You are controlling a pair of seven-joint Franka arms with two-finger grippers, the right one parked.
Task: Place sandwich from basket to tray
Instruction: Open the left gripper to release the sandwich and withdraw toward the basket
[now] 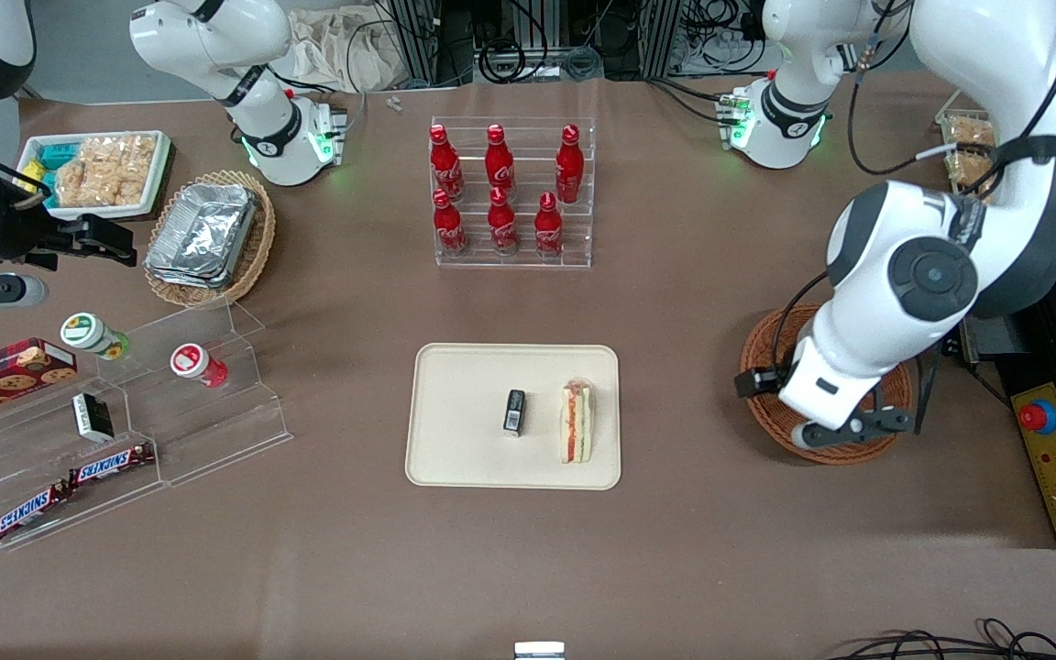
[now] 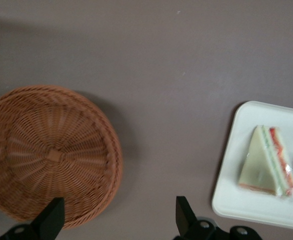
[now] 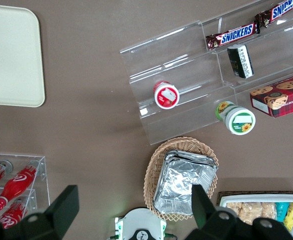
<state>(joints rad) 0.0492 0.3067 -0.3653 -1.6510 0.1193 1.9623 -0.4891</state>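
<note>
The sandwich [image 1: 576,422] lies on the cream-beige tray [image 1: 464,412], on the part toward the working arm's end, beside a small black packet [image 1: 514,412]. The reddish-brown wicker basket [image 1: 849,449] sits toward the working arm's end of the table, partly hidden by the arm. In the left wrist view the basket [image 2: 51,155] is empty, and the sandwich [image 2: 266,162] rests on the tray [image 2: 236,195]. My left gripper [image 1: 826,417] hangs above the basket's edge nearest the tray. In the wrist view the gripper [image 2: 117,210] is open and empty.
An acrylic rack of red cola bottles [image 1: 510,192] stands farther from the front camera than the tray. A tan wicker basket with foil trays [image 1: 207,234], a white tray of snack packets [image 1: 97,170] and acrylic steps with snacks [image 1: 125,431] lie toward the parked arm's end.
</note>
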